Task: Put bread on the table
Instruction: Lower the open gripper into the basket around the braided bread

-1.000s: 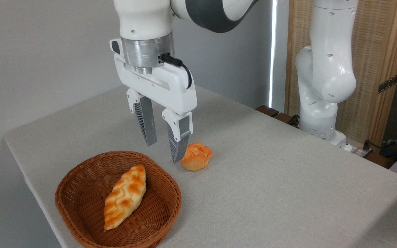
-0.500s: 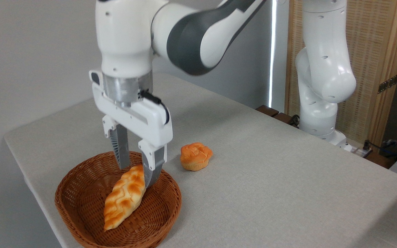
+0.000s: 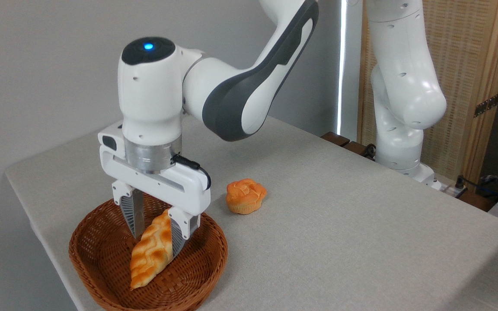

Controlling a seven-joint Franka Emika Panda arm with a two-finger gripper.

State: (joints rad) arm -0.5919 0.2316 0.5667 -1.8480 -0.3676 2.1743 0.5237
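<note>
Golden bread (image 3: 150,250) in wicker basket (image 3: 102,276) (tilted), upper end between gripper (image 3: 156,236) fingers, grip unclear

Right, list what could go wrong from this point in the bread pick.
1. The gripper straddles only the upper end of the bread, so the long loaf may pivot or slip out when lifted.
2. The fingers reach deep inside the wicker basket; they could catch its weave and drag it.
3. The small orange bun lies close by, so a careless drop could knock it.
</note>
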